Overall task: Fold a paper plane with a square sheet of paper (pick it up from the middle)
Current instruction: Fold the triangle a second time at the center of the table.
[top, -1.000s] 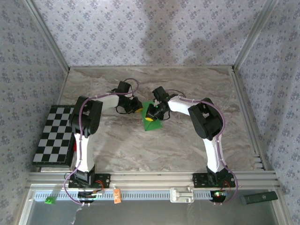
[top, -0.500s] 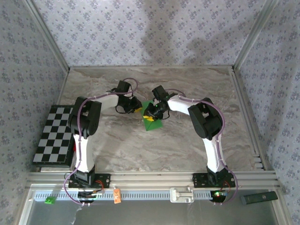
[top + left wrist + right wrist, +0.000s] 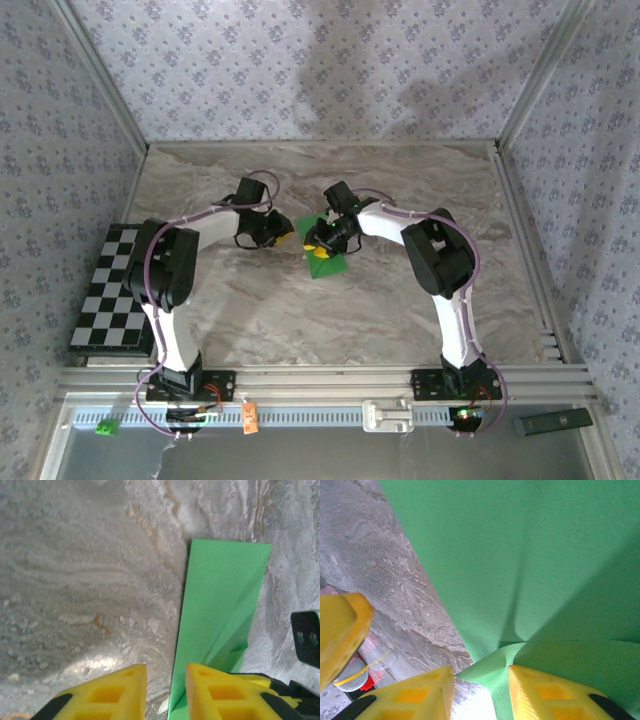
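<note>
A black-and-white checkered board point(image 3: 113, 290) lies at the left edge of the tabletop point(image 3: 300, 320), well apart from the work. The left gripper point(image 3: 286, 237) hangs low near the middle of the tabletop, a little toward the far edge, just at the left side of the green sheet of paper point(image 3: 328, 265). In the left wrist view its yellow fingers point(image 3: 117, 695) stand apart with a clear gap. The sheet's left edge runs down into that gap, and nothing is clamped. From there the sheet shows as a long, part-folded strip lying on the marble, with a diagonal crease across its near end, so it is not yet a dart.

The right gripper point(image 3: 318, 243) sits across the middle of the sheet, its fingers at the left edge. In the right wrist view its fingers point(image 3: 555, 695) are also apart, astride a small raised pucker where the creases meet, and they are not closed on it.

The paper looks thin and very light. It will likely slide on the smooth marble and buckle under any sideways push, and its flat layers give the fingers little to get under. The raised pucker and the free left edge look like the best places to take hold. A pinch close to a crease should keep the layers together. One gripper pressing the sheet down would stop it skating while the other lifts a flap.
</note>
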`<state>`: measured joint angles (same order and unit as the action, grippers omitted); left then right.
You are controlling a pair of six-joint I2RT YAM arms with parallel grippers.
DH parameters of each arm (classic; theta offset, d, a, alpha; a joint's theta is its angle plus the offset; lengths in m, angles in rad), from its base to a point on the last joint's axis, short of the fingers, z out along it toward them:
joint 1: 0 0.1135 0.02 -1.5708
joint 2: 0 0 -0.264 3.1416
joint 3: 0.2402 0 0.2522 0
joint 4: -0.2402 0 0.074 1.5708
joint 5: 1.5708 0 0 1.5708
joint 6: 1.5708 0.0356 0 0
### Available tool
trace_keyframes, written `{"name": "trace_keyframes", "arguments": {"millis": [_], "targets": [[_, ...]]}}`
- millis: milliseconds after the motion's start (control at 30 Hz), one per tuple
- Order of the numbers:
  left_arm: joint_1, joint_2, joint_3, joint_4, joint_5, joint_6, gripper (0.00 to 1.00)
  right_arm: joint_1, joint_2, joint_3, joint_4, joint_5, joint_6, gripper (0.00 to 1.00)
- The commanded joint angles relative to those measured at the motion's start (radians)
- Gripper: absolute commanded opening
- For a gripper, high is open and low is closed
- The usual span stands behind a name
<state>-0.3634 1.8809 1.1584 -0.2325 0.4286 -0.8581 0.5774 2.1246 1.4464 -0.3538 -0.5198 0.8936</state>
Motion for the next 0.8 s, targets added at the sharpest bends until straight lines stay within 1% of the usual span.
{"name": "trace_keyframes", "arguments": {"millis": [0,133,400,500,767], "targets": [[-0.014,-0.067,-0.032,0.014,-0.007,-0.019,0.23,-0.008,0.04,0.009,-0.079,0.041,-0.015,0.32],[-0.031,-0.083,-0.067,0.038,-0.002,-0.04,0.18,-0.01,0.047,0.009,-0.094,0.047,-0.018,0.26],[-0.092,-0.047,-0.066,0.082,0.024,-0.074,0.12,-0.013,0.053,0.009,-0.111,0.052,-0.021,0.1],[-0.109,-0.026,-0.054,0.093,0.031,-0.082,0.11,-0.012,0.054,0.009,-0.11,0.05,-0.022,0.09],[-0.134,0.031,-0.015,0.098,0.042,-0.087,0.06,-0.013,0.054,0.005,-0.109,0.048,-0.021,0.02]]}}
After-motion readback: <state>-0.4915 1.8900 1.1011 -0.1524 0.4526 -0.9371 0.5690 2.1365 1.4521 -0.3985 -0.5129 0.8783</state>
